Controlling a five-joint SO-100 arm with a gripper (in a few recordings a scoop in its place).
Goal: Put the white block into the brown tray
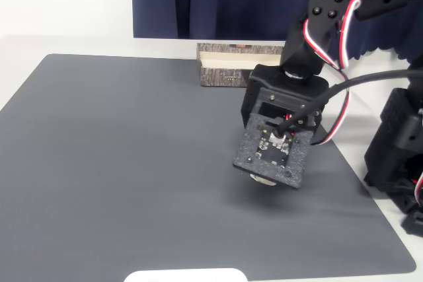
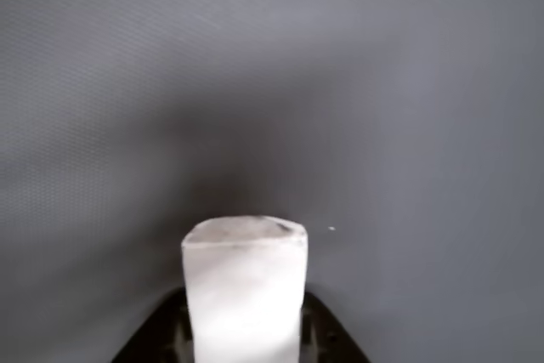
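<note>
- In the wrist view I am clamping the small off-white stubby block [image 2: 245,291] between my two dark fingers [image 2: 319,329]; my gripper [image 2: 245,337] is closed on it, with the block's free end sticking out ahead of the fingertips.
- The block is hanging over the dark grey textured mat [image 2: 382,82], casting a soft shadow, so I judge it as lifted clear, not resting.
- In the fixed view my black arm's camera-carrying wrist [image 1: 274,146] is blocking the block; the arm is hovering over the mat's right half.
- The shallow rectangular brown bark-patterned tray with cream inside [image 1: 228,64] is sitting at the mat's far edge, behind my wrist, apart from it.
- Handling guess: the block is looking rigid, light, with a matte, slightly frosted surface; probably not fragile, maybe a bit slick.
- Hold is sitting on the two long flat sides near the base; that seems the right place, as the rounded end would slip.
- A wide flat white slab [image 1: 185,275] is peeking in at the near edge; not the target.
</note>
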